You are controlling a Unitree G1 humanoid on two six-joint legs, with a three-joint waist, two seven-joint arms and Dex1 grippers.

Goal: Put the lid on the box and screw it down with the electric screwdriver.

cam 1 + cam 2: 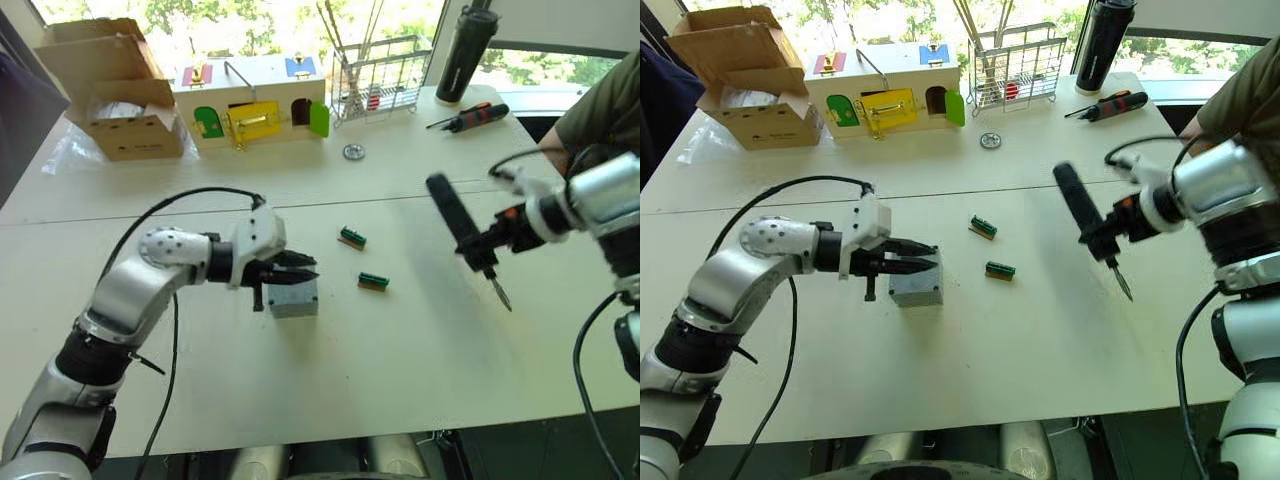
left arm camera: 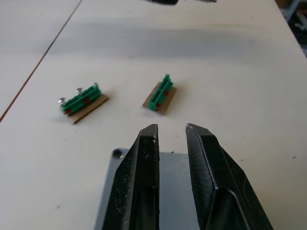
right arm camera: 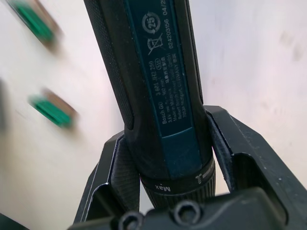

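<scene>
The left gripper (image 1: 925,256) sits right over the box (image 1: 916,285), low, fingertips (image 2: 148,139) just above the grey top. Its two fingers are close together w/ only a thin gap, nothing between them. The lid (image 2: 172,167) looks to be on top of the box; a corner hole shows beside the fingers in the left wrist view. Can't tell if the fingers touch it.

The right gripper (image 1: 490,243) is up in the air, well apart from the box and off to the left gripper's right. It is clamped on the electric screwdriver (image 1: 462,233). The tool is tilted: fat black end up, thin metal bit pointing down at the table (image 1: 420,340), not touching it.

Two small green parts lie betw. the grippers, near the box: one (image 1: 352,237) farther, one (image 1: 373,282) nearer.

Far past both grippers: a cardboard box (image 1: 110,90), a wooden box w/ coloured doors (image 1: 250,105), a wire rack (image 1: 385,75), a black bottle (image 1: 465,50), a red-and-black screwdriver (image 1: 470,117).
</scene>
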